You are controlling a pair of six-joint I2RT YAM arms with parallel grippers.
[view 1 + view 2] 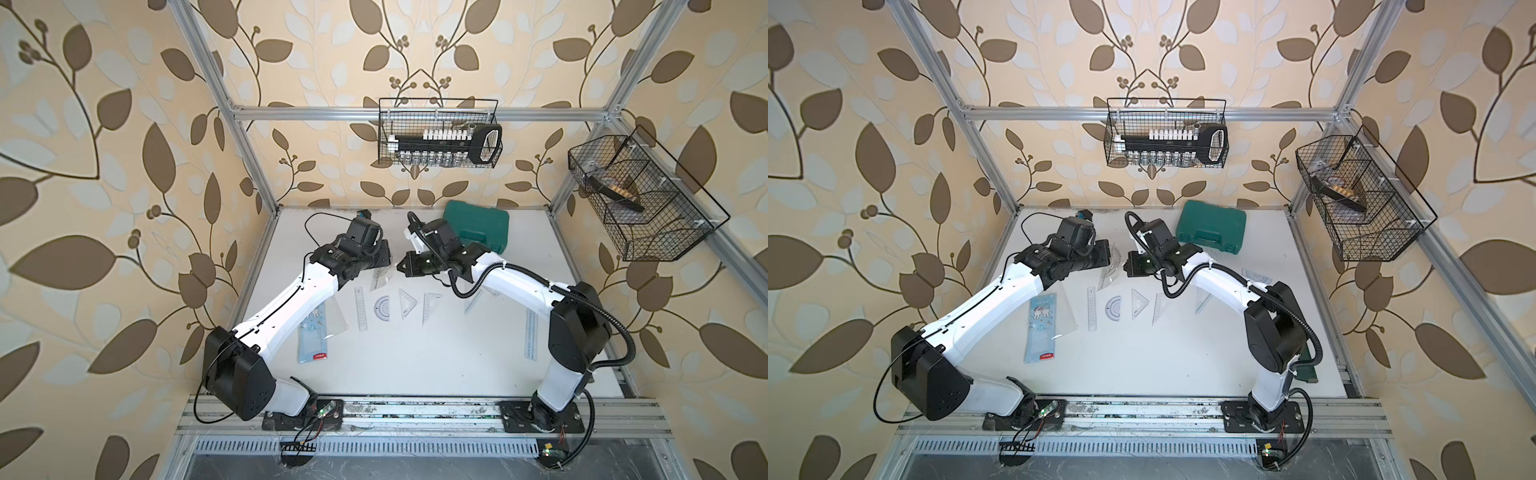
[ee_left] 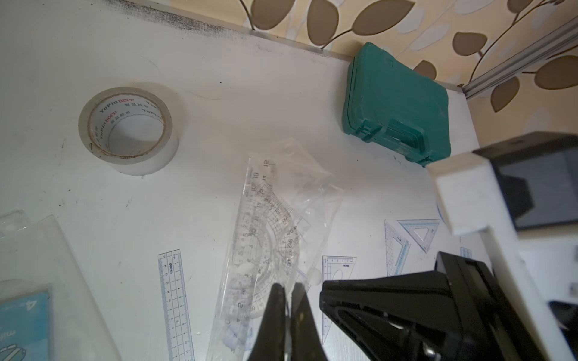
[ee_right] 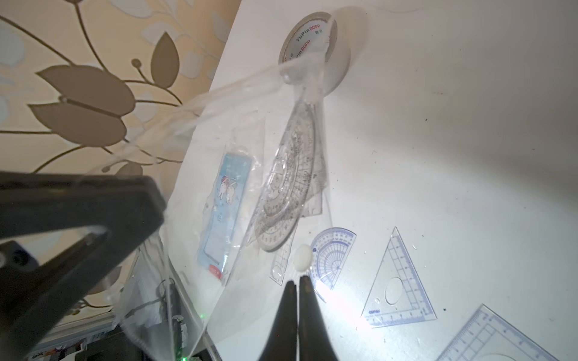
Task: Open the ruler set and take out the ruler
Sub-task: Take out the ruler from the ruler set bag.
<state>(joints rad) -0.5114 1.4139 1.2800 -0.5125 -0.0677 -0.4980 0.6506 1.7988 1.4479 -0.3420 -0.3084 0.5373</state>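
Observation:
The ruler set [image 2: 269, 225] is a clear plastic pouch held above the table between both grippers; it also shows in a top view [image 1: 1109, 272]. Inside it I see a straight ruler [image 2: 257, 187] and a protractor. My left gripper [image 2: 289, 286] is shut on the pouch's upper edge. My right gripper [image 3: 296, 279] is shut on the pouch's edge right beside its white snap button [image 3: 302, 257]. The two grippers nearly touch, seen in a top view as left gripper [image 1: 384, 259] and right gripper [image 1: 402, 266]. Loose plastic of the pouch [image 3: 219, 93] stretches toward the left gripper.
Several loose rulers, a protractor [image 1: 381, 307] and set squares [image 1: 407, 303] lie on the white table. A second blue packaged set [image 1: 313, 336] lies under the left arm. A tape roll [image 2: 128, 129] and green case [image 1: 476, 226] stand at the back. Wire baskets [image 1: 440, 133] hang on the walls.

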